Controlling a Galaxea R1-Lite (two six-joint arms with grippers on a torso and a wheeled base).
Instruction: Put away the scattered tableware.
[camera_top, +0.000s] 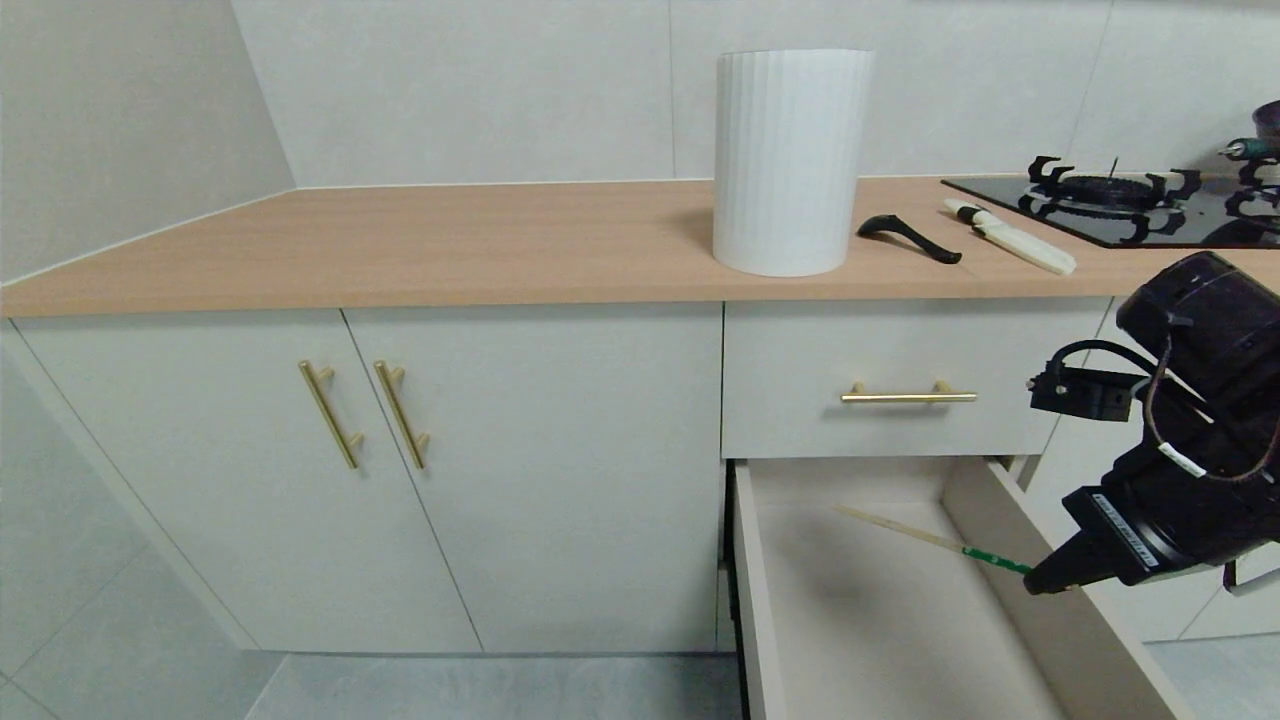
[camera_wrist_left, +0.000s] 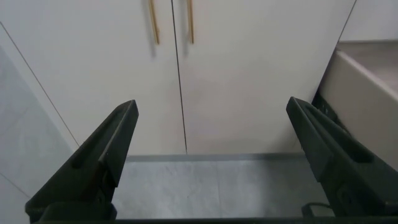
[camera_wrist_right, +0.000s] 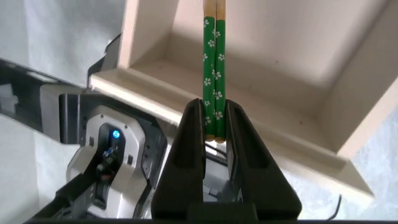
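- right gripper (camera_top: 1040, 582), low at the robot's right, is clamped on a pair of chopsticks (camera_wrist_right: 214, 56); its two dark fingers (camera_wrist_right: 193, 134) press on the green, flower-printed ends.
- from the grip, the chopsticks' bare wooden length slants out over the inside of the open lower drawer (camera_top: 760, 600), pointing toward its back wall. whether the tips touch the drawer floor cannot be told.
- the open lower drawer is pulled out beneath a closed upper drawer (camera_top: 800, 370) with a brass bar handle.
- left gripper (camera_wrist_left: 211, 109) hangs low with its fingers spread wide and nothing between them, facing the double cabinet doors (camera_wrist_left: 249, 74) and the grey floor below them.
- on the wooden countertop (camera_top: 450, 240) stands a tall white ribbed container (camera_top: 790, 160), upright, above the closed drawer.
- just beside the container, toward the robot's right, lies a black-handled utensil (camera_top: 908, 238), and next to that a cream-handled knife (camera_top: 1010, 237), both flat on the wood.
- a black glass hob (camera_top: 1120, 205) with burner grates sits at the counter's far right end.
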